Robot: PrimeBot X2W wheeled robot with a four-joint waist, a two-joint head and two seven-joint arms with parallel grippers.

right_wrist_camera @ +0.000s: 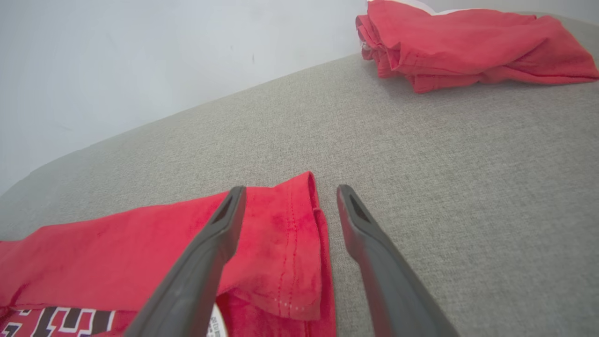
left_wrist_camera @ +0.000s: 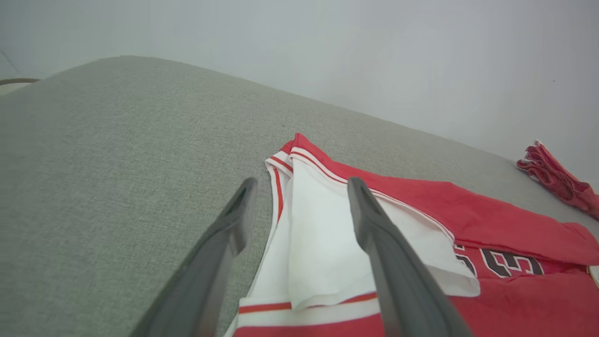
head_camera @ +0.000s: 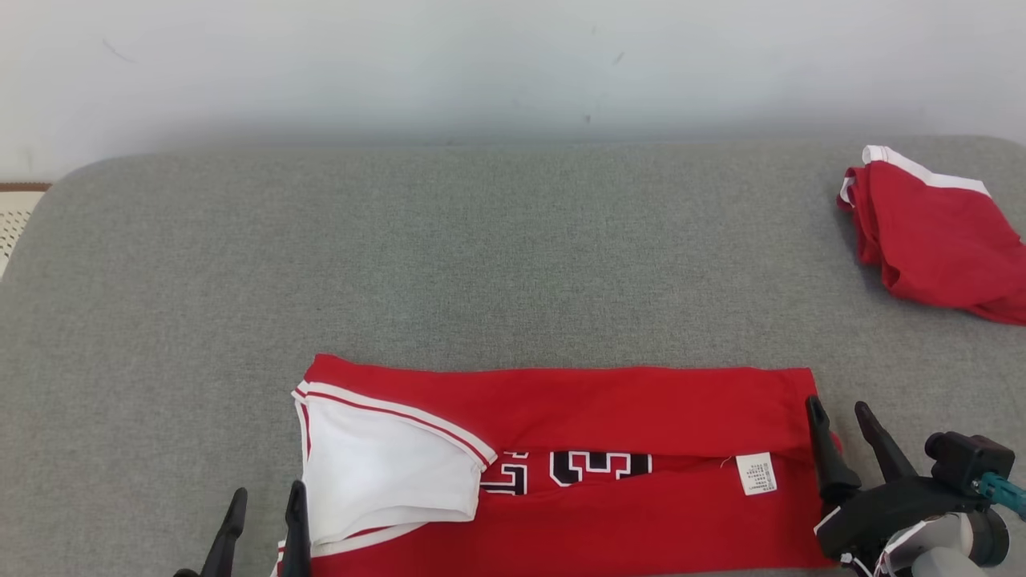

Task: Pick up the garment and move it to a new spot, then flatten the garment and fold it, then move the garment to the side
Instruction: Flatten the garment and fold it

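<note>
Starting far left: bare grey worktop (head_camera: 160, 280), then left hand (head_camera: 268, 490) at the bottom edge, fingers spread wide, gripping nothing. Straddles the left edge of the garment (head_camera: 577, 409) in the left wrist view: one finger over worktop, the other over the white panel (left_wrist_camera: 323, 243). Cannot tell whether it touches the cloth.

Lying flat near the front edge, centre: red jersey garment, folded lengthwise into a long band. Far flap folded down, near flap folded up, black-and-white numbers (head_camera: 601, 466) peeking through the gap between. White care label (head_camera: 757, 473) near the right end.

Next, right hand (head_camera: 838, 405) at lower right, likewise spread wide and empty. One finger over the garment's right hem, the other over bare worktop just beside it.

Further right and back, well apart: second red garment (head_camera: 934, 240) with white trim, loosely bunched by the worktop's right edge. Pale wall (head_camera: 513, 64) behind everything.
</note>
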